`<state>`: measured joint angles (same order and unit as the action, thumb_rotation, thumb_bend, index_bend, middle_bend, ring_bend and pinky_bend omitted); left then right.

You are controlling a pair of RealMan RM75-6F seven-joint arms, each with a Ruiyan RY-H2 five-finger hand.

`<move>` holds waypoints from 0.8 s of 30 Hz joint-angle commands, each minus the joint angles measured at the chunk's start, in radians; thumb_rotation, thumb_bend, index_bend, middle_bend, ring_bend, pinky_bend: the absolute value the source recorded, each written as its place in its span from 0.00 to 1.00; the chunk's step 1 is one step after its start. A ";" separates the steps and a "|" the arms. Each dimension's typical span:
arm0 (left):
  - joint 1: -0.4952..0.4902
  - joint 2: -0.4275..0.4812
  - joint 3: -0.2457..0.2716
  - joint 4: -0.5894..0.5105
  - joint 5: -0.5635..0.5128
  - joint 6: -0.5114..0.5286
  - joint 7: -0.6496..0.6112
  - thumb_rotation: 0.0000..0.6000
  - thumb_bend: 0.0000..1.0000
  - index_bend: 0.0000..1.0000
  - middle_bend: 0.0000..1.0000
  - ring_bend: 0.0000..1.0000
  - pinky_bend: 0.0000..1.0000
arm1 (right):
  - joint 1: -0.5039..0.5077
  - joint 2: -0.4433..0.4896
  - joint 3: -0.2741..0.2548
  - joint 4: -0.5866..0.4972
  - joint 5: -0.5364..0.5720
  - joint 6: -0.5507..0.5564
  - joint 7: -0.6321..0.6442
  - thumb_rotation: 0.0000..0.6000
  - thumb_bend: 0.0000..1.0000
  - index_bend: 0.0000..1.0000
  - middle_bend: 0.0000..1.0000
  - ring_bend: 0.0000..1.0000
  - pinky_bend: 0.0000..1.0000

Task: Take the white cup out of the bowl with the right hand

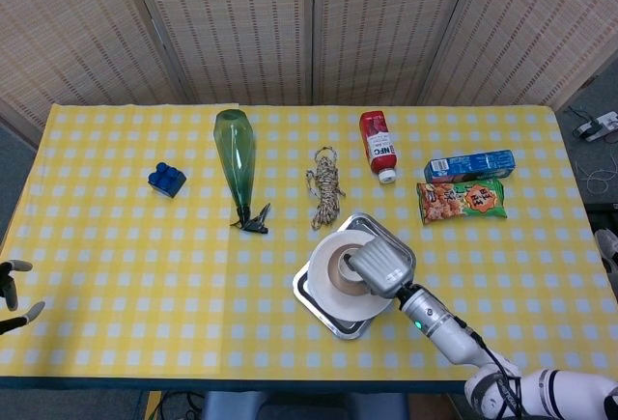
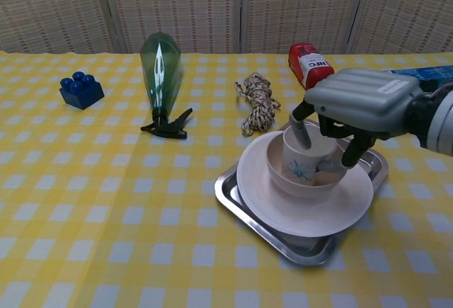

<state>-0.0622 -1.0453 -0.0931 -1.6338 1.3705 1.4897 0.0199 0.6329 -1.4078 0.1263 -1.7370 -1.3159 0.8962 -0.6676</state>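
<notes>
The white cup (image 2: 301, 167) with a blue print stands upright in a beige bowl (image 2: 282, 179), on a white plate (image 2: 311, 216) in a metal tray (image 2: 232, 193). My right hand (image 2: 359, 103) hovers directly over the cup, one digit down inside its mouth and another outside at its right front; contact is not visible. In the head view the right hand (image 1: 380, 267) hides part of the cup and of the bowl. My left hand (image 1: 14, 294) is at the table's near left edge, fingers apart, holding nothing.
A green spray bottle (image 2: 159, 67) lies left of the tray, with a rope coil (image 2: 257, 103) and a red bottle (image 2: 308, 63) behind it. A blue brick (image 2: 80, 90) sits far left. A snack bag (image 1: 462, 199) and a blue box (image 1: 469, 164) lie at the right.
</notes>
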 commanded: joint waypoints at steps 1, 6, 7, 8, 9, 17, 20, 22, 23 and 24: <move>0.002 0.003 -0.001 -0.001 0.000 0.001 -0.006 1.00 0.00 0.46 0.72 0.55 0.65 | 0.016 -0.005 -0.007 -0.001 0.024 -0.011 -0.019 1.00 0.24 0.50 1.00 1.00 1.00; 0.004 0.006 -0.003 -0.001 0.000 0.005 -0.012 1.00 0.00 0.46 0.72 0.55 0.65 | 0.032 0.005 -0.020 -0.018 0.052 -0.016 -0.037 1.00 0.28 0.54 1.00 1.00 1.00; 0.004 0.007 -0.003 -0.001 0.000 0.005 -0.013 1.00 0.00 0.46 0.72 0.55 0.65 | 0.033 0.008 -0.022 -0.023 0.054 -0.015 -0.039 1.00 0.28 0.56 1.00 1.00 1.00; 0.004 0.007 -0.003 -0.001 0.001 0.005 -0.013 1.00 0.00 0.46 0.72 0.55 0.65 | 0.035 0.012 -0.025 -0.029 0.057 -0.011 -0.042 1.00 0.29 0.57 1.00 1.00 1.00; 0.004 0.007 -0.003 -0.001 0.001 0.005 -0.013 1.00 0.00 0.46 0.72 0.55 0.65 | 0.036 0.016 -0.027 -0.034 0.057 -0.007 -0.044 1.00 0.29 0.58 1.00 1.00 1.00; 0.004 0.006 0.000 -0.005 0.006 0.002 -0.004 1.00 0.00 0.46 0.72 0.55 0.65 | 0.047 0.045 -0.043 -0.076 0.064 0.017 -0.060 1.00 0.31 0.64 1.00 1.00 1.00; 0.004 0.006 0.001 -0.006 0.008 0.003 -0.001 1.00 0.00 0.46 0.72 0.55 0.65 | 0.048 0.057 -0.047 -0.092 0.064 0.031 -0.063 1.00 0.32 0.65 1.00 1.00 1.00; 0.004 0.005 0.000 -0.006 0.008 0.004 0.000 1.00 0.00 0.46 0.72 0.55 0.65 | 0.045 0.071 -0.048 -0.109 0.058 0.047 -0.066 1.00 0.32 0.65 1.00 1.00 1.00; 0.004 0.005 0.000 -0.005 0.008 0.004 -0.001 1.00 0.00 0.46 0.72 0.55 0.65 | 0.042 0.084 -0.048 -0.125 0.052 0.061 -0.068 1.00 0.32 0.65 1.00 1.00 1.00; 0.004 0.006 0.000 -0.005 0.008 0.004 -0.001 1.00 0.00 0.46 0.72 0.55 0.65 | 0.039 0.095 -0.048 -0.138 0.046 0.073 -0.069 1.00 0.32 0.65 1.00 1.00 1.00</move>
<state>-0.0580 -1.0397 -0.0927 -1.6391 1.3786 1.4938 0.0189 0.6763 -1.3272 0.0793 -1.8588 -1.2617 0.9536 -0.7338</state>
